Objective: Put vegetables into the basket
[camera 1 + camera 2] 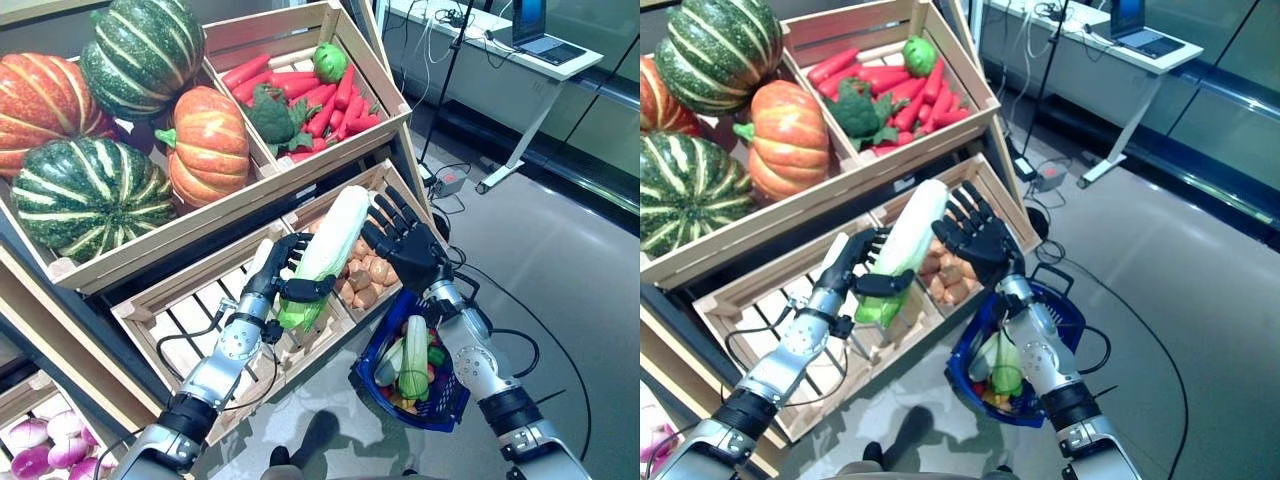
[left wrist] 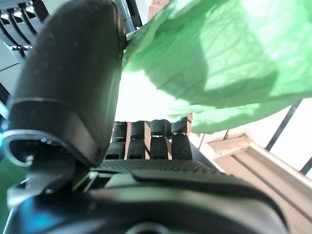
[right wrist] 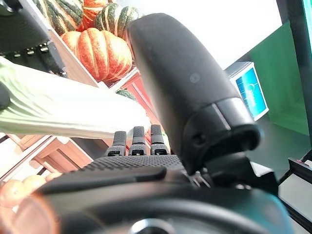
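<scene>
My left hand (image 1: 283, 275) is shut on a long white and green cabbage (image 1: 325, 253) and holds it over the lower wooden crate (image 1: 190, 315). Its thumb (image 2: 73, 83) presses on the green leaves (image 2: 214, 63) in the left wrist view. My right hand (image 1: 405, 240) is open, fingers straight, right beside the cabbage's upper end, its forearm above the blue basket (image 1: 372, 352) on the floor. The cabbage also shows in the right wrist view (image 3: 73, 114). In the basket lie a pale green long vegetable (image 1: 413, 355) and small mixed vegetables.
The wooden stand (image 1: 150, 250) with slanted crates fills the left side, pumpkins on top. Small tan round vegetables (image 1: 365, 278) lie in the crate right under my right hand. A white desk (image 1: 520, 60) stands at the back right. Grey floor lies to the right.
</scene>
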You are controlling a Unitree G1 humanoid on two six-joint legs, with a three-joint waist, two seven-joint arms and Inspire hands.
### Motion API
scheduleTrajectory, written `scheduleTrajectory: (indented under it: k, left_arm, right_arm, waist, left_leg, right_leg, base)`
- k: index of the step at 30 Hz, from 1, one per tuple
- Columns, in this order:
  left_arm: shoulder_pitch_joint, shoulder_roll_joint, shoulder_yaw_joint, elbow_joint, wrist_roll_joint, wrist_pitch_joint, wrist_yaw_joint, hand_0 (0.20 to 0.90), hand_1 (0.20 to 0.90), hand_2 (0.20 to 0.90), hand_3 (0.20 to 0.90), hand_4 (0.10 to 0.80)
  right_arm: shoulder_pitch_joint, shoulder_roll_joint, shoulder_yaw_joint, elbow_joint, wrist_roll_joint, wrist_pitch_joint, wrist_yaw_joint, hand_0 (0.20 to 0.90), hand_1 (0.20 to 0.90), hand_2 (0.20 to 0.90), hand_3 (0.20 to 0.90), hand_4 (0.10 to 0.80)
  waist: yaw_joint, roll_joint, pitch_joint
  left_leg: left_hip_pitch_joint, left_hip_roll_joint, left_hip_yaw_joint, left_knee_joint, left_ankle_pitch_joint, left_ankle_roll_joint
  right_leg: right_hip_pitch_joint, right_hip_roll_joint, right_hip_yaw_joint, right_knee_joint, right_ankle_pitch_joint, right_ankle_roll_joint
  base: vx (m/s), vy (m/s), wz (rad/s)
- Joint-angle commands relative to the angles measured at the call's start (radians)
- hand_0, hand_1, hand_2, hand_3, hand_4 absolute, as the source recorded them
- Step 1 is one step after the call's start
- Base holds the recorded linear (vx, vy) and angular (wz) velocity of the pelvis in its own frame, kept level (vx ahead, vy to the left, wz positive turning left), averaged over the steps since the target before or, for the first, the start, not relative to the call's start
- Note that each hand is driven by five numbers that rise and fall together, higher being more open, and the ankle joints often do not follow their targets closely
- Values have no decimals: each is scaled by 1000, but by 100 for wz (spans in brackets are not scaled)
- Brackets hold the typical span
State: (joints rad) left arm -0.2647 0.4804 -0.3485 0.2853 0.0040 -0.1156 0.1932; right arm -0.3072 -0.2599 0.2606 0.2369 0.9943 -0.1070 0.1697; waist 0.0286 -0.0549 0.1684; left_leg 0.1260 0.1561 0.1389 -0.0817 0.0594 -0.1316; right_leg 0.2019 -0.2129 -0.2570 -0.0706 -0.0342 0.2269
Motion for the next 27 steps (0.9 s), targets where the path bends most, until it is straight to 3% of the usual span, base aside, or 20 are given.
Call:
scheduleTrajectory:
  k: [1,13,27]
  left_arm:
    - [-105,-14,-20,-68,46,-156,40,300,300,300,300,400]
    - [-119,-3,-71,-118,120,-251,68,300,300,300,300,400]
    - [-122,1,-80,-193,397,-348,443,300,300,300,300,400]
  right_arm:
    - [-52,23,6,-89,54,-56,49,900,900,900,900,800]
    - [-75,52,8,-82,130,-41,-3,900,900,900,900,800]
    - [-57,87,4,-64,130,-101,-213,900,900,900,900,800]
  waist:
    - [5,32,-119]
    - [17,26,-117]
    - [14,14,-116]
  left_leg:
    - [-24,16,-31,-6,-39,19]
    - [-3,17,-50,-6,-53,16]
    - [11,17,-54,-6,-65,16]
  right_leg:
    - [-62,3,3,-17,83,-56]
    - [-33,3,1,-17,68,-57]
    - [-26,-3,14,-17,69,-56]
  base:
    - [0,0,0]
    - [13,-9,4]
    - [3,-2,1]
